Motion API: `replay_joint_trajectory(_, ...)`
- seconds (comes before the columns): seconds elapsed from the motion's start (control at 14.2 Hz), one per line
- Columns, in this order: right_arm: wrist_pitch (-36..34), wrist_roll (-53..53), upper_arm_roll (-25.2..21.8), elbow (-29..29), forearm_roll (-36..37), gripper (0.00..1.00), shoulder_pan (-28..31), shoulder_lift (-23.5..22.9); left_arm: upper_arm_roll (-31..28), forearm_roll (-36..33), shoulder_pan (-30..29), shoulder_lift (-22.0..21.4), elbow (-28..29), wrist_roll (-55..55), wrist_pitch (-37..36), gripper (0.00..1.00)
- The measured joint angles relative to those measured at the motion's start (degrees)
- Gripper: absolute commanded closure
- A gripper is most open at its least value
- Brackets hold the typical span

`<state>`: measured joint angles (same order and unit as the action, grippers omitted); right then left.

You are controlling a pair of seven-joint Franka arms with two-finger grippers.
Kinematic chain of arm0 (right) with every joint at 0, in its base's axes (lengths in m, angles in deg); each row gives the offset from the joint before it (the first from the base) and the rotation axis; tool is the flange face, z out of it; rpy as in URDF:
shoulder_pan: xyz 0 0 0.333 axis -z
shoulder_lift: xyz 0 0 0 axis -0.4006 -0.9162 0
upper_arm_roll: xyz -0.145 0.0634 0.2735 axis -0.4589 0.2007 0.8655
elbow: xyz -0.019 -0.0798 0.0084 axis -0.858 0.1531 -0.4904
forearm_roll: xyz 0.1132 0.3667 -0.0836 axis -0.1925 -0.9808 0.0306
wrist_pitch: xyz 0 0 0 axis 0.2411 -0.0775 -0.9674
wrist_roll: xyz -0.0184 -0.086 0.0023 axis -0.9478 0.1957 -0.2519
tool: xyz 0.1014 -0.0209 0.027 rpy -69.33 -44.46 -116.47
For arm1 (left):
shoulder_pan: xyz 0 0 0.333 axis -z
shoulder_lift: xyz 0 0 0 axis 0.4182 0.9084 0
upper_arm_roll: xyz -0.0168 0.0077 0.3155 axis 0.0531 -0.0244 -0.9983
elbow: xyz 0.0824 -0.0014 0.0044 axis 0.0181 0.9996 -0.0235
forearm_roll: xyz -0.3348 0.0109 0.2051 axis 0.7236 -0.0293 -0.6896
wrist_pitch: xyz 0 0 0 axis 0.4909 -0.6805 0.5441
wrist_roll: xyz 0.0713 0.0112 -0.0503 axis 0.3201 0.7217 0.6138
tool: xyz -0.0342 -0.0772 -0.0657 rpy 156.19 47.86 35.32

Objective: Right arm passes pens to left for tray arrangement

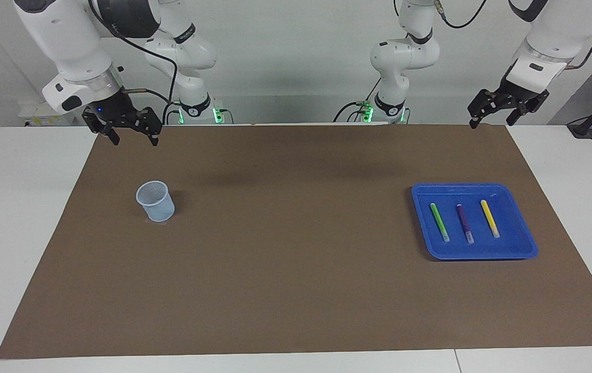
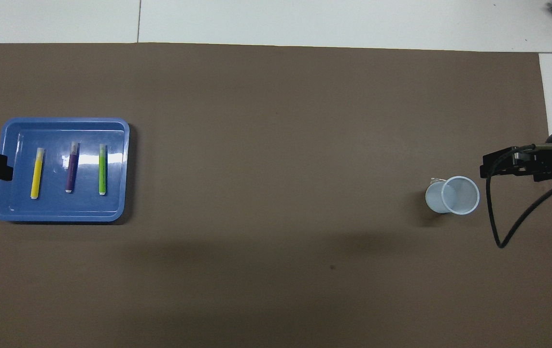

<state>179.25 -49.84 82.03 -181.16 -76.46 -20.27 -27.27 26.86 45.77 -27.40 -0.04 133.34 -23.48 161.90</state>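
Pens, three slim markers in green point(image 1: 439, 221), purple point(image 1: 464, 223) and yellow point(image 1: 489, 218), lie side by side in the shallow bright-blue plastic tray point(image 1: 526, 247), so I judge the arranging done. My left claw point(image 1: 501, 110) and right claw point(image 1: 130, 132) hang open, empty, well apart from the tray.

three pens point(image 1: 464, 223), one tray point(image 1: 526, 252), one cup point(image 1: 156, 201)
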Motion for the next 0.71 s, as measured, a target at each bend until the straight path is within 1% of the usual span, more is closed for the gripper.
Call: replay_joint_trajectory(0.71,0.0,0.0,0.0,0.0,0.0,0.00,0.0,0.0,0.6,0.0,0.0,-0.6,6.1,0.0,6.1,0.00)
